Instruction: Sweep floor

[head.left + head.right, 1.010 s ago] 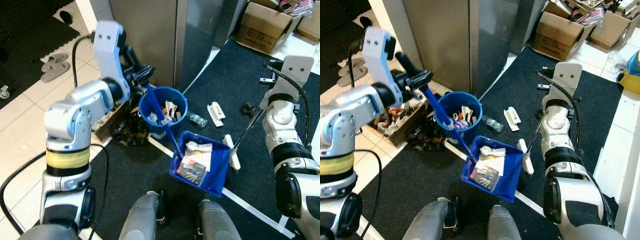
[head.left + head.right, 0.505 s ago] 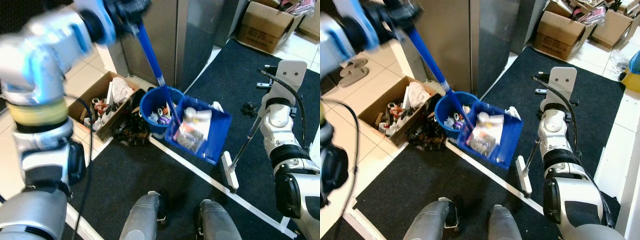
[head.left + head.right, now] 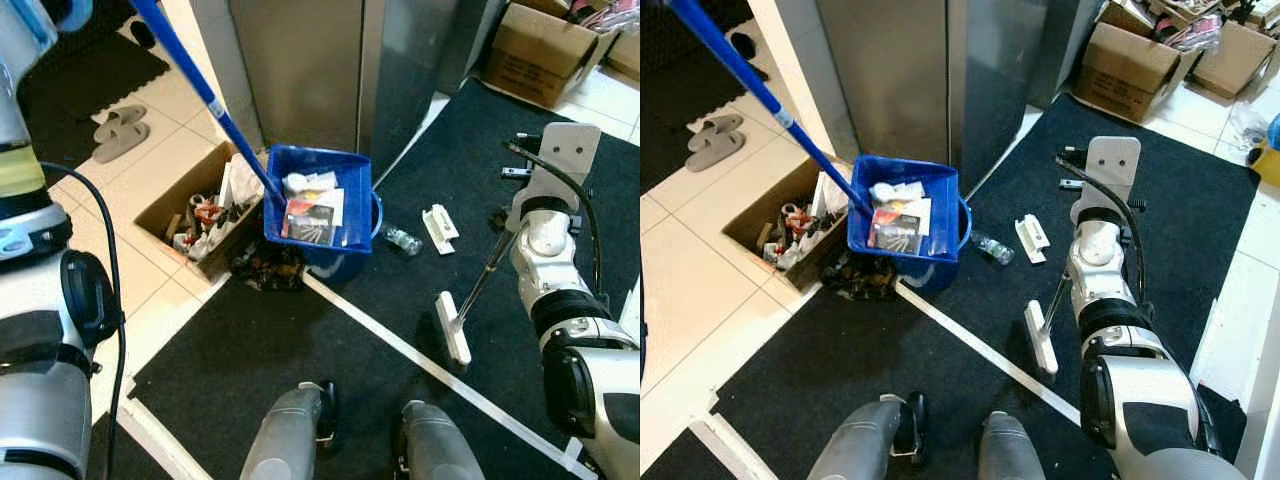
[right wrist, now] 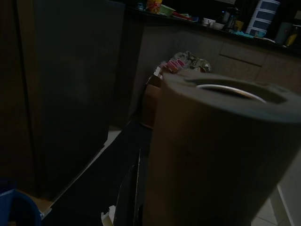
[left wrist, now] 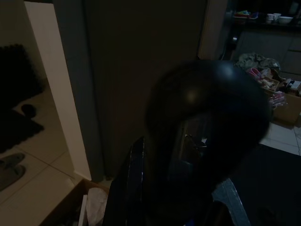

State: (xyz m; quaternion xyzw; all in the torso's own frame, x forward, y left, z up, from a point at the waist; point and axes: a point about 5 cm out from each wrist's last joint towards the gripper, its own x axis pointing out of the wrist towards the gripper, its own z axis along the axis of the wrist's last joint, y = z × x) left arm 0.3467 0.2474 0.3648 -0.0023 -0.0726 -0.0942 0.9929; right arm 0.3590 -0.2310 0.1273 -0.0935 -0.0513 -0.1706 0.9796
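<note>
A blue dustpan point(image 3: 315, 195) full of paper rubbish hangs tilted over the blue bin point(image 3: 345, 258). Its long blue handle point(image 3: 205, 95) slants up to the top left, where my left arm point(image 3: 30, 150) holds it high. In the left wrist view my left gripper point(image 5: 178, 179) is shut around the dark rounded handle end point(image 5: 207, 108). On the right, my right arm point(image 3: 548, 210) holds a thin broom handle point(image 3: 490, 275) whose white head point(image 3: 452, 328) rests on the black mat. My right gripper point(image 4: 155, 197) is closed on the thick handle end point(image 4: 216, 155).
An open cardboard box of rubbish point(image 3: 195, 205) stands left of the bin, with black litter point(image 3: 265, 270) in front. A white part point(image 3: 437, 222) and a plastic bottle point(image 3: 398, 240) lie on the mat. Steel cabinet point(image 3: 320, 70) behind; slippers point(image 3: 120, 130) far left; my feet point(image 3: 290, 440) below.
My left arm has lifted the loaded dustpan off the mat, swung it left and up, and now holds it tilted over the bin. The broom head slid slightly left.
</note>
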